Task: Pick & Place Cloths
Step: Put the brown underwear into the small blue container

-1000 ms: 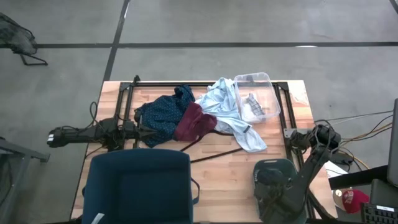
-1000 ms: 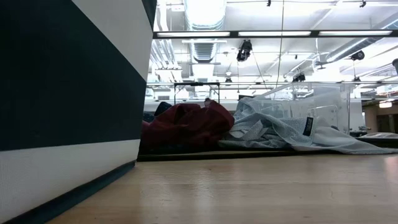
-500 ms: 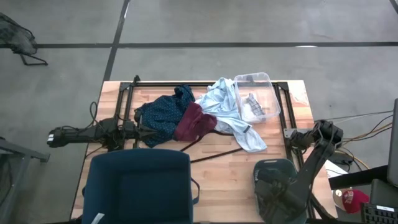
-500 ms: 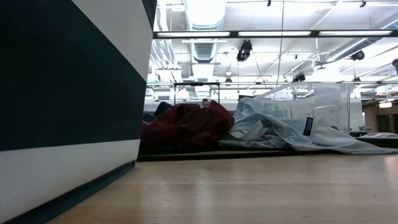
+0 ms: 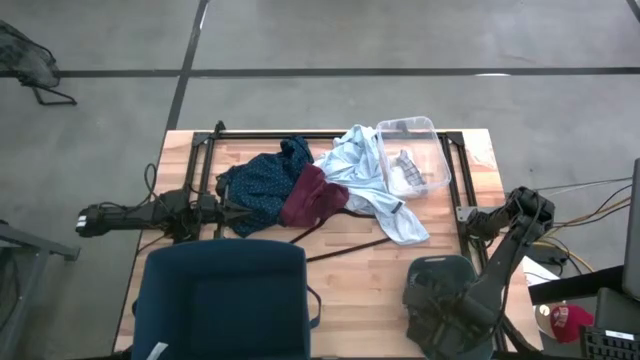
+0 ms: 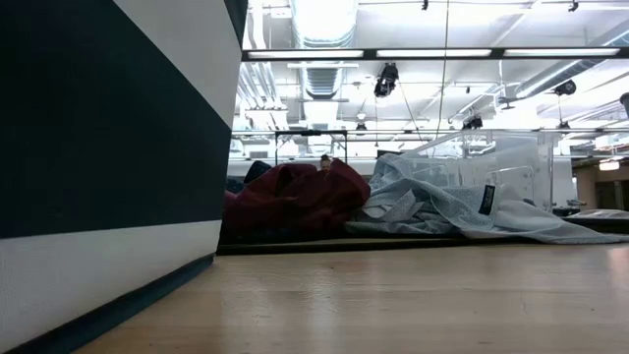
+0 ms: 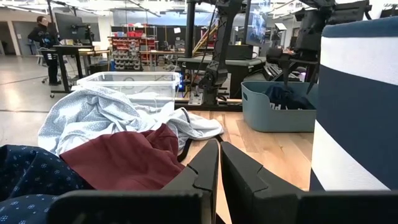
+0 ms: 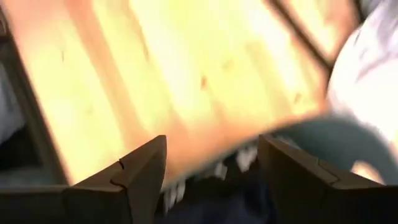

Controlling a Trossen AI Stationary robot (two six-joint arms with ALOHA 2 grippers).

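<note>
A navy dotted shirt, a maroon piece and a pale blue-white shirt lie heaped on the table's far half. Grey-white socks lie in a clear plastic box. A black printed garment lies in a grey-green bin at the near right. My right gripper hangs open just above it, touching nothing. My left gripper is shut and level at the navy shirt's left edge, pointing toward the heap with nothing between its fingers.
A big dark blue fabric bin stands at the near left and blocks much of the low view. A black strap or cord lies on the wood between the heap and the bins. A black frame runs along the table's edges.
My right arm has shifted over the grey-green bin, its elbow swinging toward the table's right edge. The heap of cloths and my left arm have stayed where they were.
</note>
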